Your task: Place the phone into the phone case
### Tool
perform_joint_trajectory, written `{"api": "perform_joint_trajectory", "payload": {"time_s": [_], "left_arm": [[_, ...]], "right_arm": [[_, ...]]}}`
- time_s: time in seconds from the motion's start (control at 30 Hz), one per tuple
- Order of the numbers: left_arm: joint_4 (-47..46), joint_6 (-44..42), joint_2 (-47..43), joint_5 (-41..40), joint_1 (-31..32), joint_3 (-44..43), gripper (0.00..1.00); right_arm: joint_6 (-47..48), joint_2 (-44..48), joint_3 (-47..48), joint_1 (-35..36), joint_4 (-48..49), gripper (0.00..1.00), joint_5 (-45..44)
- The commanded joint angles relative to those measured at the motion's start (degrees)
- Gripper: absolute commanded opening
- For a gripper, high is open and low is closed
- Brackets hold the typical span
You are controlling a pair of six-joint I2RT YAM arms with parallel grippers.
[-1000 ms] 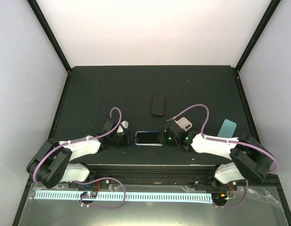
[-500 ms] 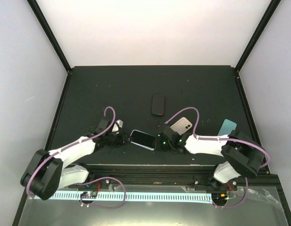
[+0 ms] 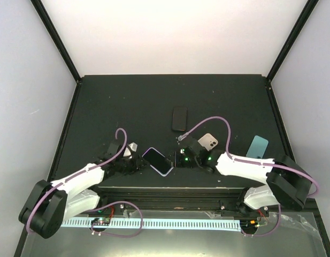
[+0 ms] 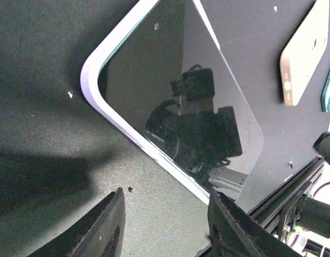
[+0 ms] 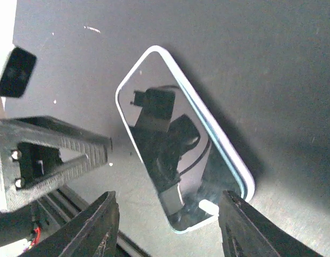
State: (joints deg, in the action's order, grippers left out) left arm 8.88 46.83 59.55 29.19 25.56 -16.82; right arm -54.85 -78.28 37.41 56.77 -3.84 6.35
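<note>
The phone [image 3: 158,160], with a dark glossy screen and a pale rim, lies flat and diagonal on the black table near the front edge. My left gripper [image 3: 135,164] is open at its left end. In the left wrist view [image 4: 166,194] the phone [image 4: 175,91] lies just ahead of the fingertips. My right gripper [image 3: 178,159] is open at its right end, and in the right wrist view [image 5: 169,195] the phone [image 5: 175,155] lies ahead between the open fingers. Neither gripper holds it. A teal case [image 3: 257,145] lies at the right.
A beige phone-shaped item with a camera cutout [image 3: 209,141] lies behind my right gripper and also shows in the left wrist view [image 4: 306,53]. A black phone-shaped item [image 3: 179,118] lies farther back at centre. The table's front rail [image 3: 165,190] runs just below the phone.
The phone has turned from lying left-to-right to diagonal and shifted slightly left. Both grippers moved with it and stay at its two ends.
</note>
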Motion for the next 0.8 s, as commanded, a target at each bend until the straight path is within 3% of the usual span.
{"api": "perform_joint_trajectory", "payload": {"time_s": [0.0,0.27,0.53,0.77], "left_arm": [[-5.9,1.7,1.8,1.9,-0.2,0.1,0.44],[-4.8,-2.6,8.2,-3.3,-0.3,-3.4,0.36],[-5.4,-6.5,13.4,-6.0,-2.0,-7.0,0.26],[-2.1,-9.4,16.2,-6.4,-4.7,-11.5,0.25]], "right_arm": [[7.4,-2.1,1.6,-3.9,1.1,0.53,1.5],[11.1,-11.8,6.3,-7.0,4.3,0.54,9.5],[8.4,-18.1,6.5,-7.0,8.6,0.54,14.5],[7.5,-19.1,5.5,-7.0,10.2,0.54,15.4]]}}
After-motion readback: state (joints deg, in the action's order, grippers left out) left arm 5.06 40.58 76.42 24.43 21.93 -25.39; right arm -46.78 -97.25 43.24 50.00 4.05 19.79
